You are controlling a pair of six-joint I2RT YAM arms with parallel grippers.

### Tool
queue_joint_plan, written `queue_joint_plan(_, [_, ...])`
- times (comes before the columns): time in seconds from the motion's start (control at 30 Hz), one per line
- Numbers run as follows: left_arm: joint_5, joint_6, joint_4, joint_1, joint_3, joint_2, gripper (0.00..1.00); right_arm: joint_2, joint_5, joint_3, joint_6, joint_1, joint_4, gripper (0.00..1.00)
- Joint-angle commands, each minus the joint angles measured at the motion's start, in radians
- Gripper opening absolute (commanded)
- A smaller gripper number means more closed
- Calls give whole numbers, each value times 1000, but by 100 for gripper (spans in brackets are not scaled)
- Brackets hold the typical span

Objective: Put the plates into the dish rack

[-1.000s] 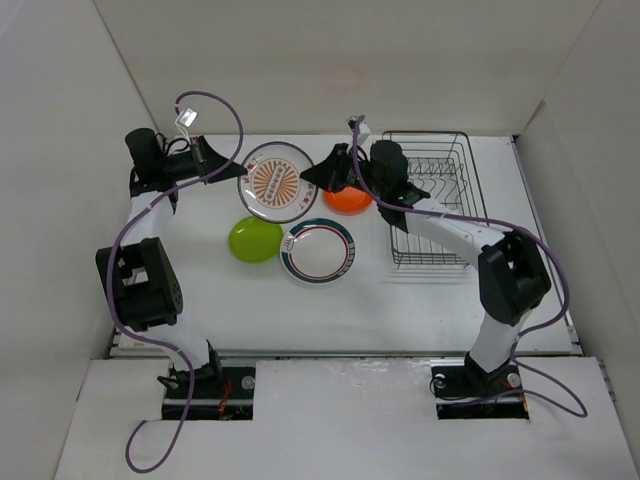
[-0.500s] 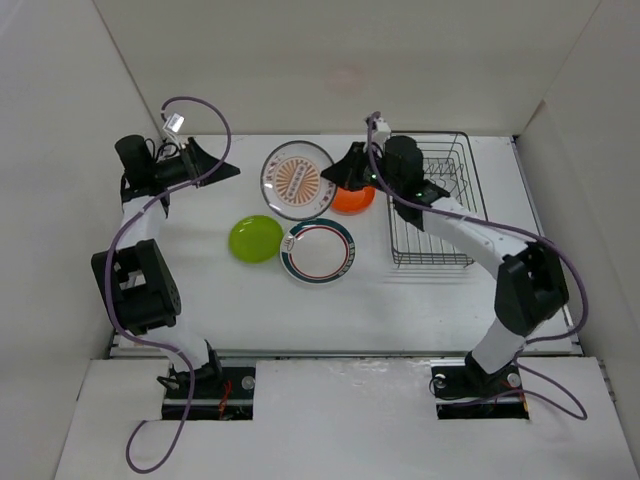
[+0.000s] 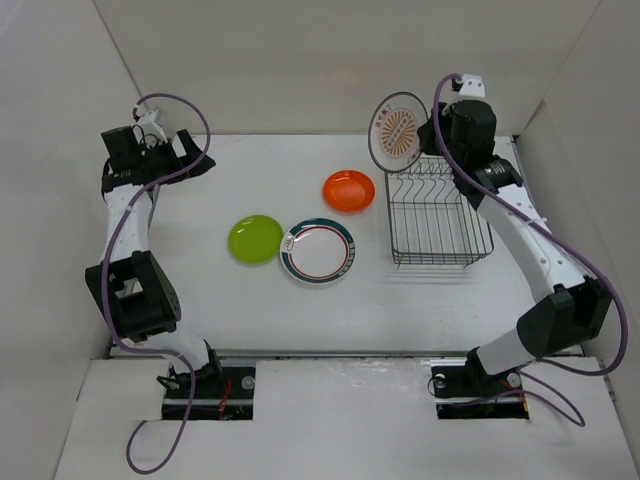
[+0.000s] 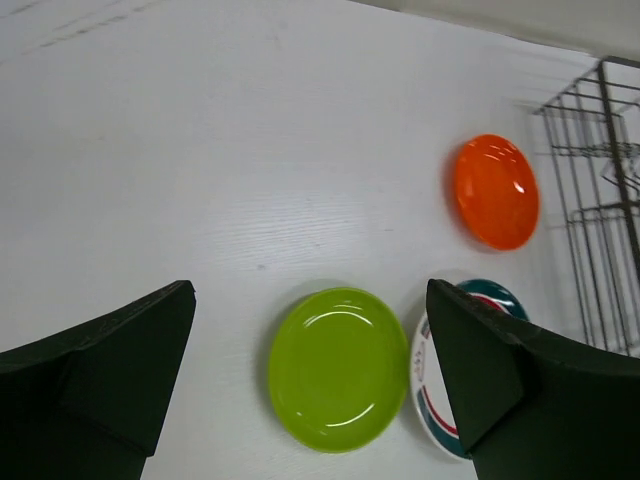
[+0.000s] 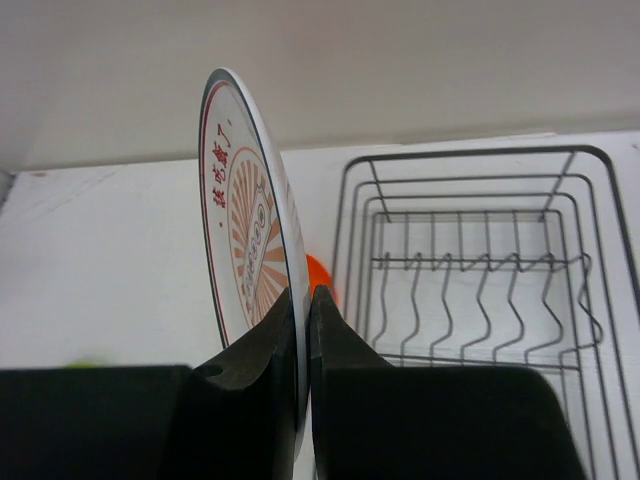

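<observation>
The right claw [image 5: 303, 300] pinches the sunburst plate [image 5: 245, 225] by its lower rim, holding it upright on edge in the air near the far left corner of the dish rack [image 3: 392, 215], toward the desk's [image 3: 250, 310] far right corner. The left claw [image 4: 308, 300] hangs spread wide near the far left corner. The orange plate [image 3: 348, 190], green plate [image 3: 255, 238] and ringed plate [image 3: 317, 250] lie flat mid-desk.

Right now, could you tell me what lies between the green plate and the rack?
The ringed plate lies right beside the green plate, then bare table up to the rack, as the top view shows.
</observation>
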Motion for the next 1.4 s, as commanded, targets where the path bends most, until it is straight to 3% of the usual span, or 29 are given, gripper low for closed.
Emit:
queue_joint_plan(0.0, [-234,41,-68,1,61,-22,100,21,87,39,-44,-26,-41,0])
queue_joint_plan(0.27, [-305,32,-77,1,61,-22,100,101,198,108,-65,-83,-75,0])
queue_joint_plan(0.73, [-305,32,-96,1,70,27,100,208,156,118,-84,-153,-75,0])
queue_joint_plan(1.37, [-308,41,-132,1,97,66,100,295,187,110,-84,-144,-66,0])
